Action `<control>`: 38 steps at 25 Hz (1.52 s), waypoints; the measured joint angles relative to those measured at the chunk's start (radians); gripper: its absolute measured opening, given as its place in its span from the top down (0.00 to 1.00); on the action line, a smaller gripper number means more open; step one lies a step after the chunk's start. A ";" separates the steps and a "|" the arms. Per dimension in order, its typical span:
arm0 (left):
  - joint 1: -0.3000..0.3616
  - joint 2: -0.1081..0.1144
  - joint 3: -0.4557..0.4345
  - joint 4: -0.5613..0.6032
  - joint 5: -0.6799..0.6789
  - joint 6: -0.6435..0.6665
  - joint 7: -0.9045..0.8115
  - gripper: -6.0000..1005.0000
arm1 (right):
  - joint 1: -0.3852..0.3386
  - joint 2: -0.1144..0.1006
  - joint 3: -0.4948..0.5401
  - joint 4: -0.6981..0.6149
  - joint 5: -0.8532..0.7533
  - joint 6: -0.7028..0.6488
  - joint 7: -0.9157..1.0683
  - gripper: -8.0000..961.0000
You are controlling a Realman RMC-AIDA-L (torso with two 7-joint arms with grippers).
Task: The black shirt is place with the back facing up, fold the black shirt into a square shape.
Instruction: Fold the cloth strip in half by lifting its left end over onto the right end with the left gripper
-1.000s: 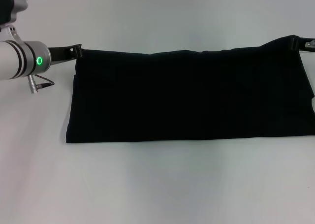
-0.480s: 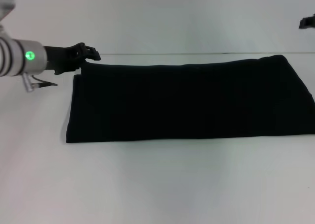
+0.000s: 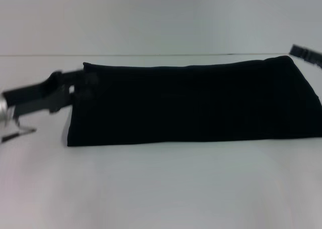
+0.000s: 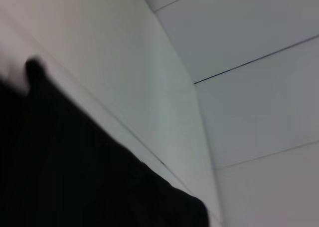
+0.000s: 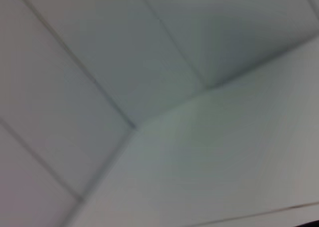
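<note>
Both grippers have let go: shirt [image 3: 193,103] lies flat as a long folded band on the table [image 3: 161,188], left gripper [image 3: 75,88] raised at its left edge, jaw state unclear, so crosswise folds remain.

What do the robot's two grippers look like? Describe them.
The left gripper is a matte black, blocky bar on a silver cylindrical wrist, with a thin wire loop hanging below. The right gripper shows only as a slim black tip.

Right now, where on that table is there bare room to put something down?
The wide strip of table in front of the black shirt is bare. It is crowded at the shirt's left end, where the left gripper sits; the right gripper hangs beyond its far right corner.
</note>
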State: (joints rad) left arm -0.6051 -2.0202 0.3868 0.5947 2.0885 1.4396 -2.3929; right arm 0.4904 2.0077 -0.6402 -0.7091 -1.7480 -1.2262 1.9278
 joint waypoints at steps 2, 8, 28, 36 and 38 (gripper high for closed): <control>0.034 -0.002 -0.041 -0.016 0.003 0.051 -0.029 0.46 | -0.041 0.008 0.024 0.054 0.083 -0.105 -0.110 0.15; 0.119 -0.022 -0.089 -0.021 0.072 0.059 -0.200 0.46 | -0.067 0.017 0.073 0.158 0.120 -0.236 -0.280 0.10; 0.155 -0.052 -0.099 -0.108 0.088 -0.172 -0.321 0.46 | -0.057 0.022 0.098 0.178 0.127 -0.234 -0.340 0.10; 0.147 -0.055 -0.098 -0.125 0.088 -0.207 -0.334 0.46 | -0.056 0.023 0.105 0.180 0.128 -0.230 -0.340 0.10; 0.147 -0.055 -0.098 -0.125 0.088 -0.209 -0.337 0.46 | -0.056 0.023 0.108 0.180 0.128 -0.226 -0.340 0.10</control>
State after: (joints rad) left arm -0.4584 -2.0748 0.2884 0.4694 2.1769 1.2310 -2.7302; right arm 0.4346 2.0311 -0.5325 -0.5292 -1.6202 -1.4520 1.5876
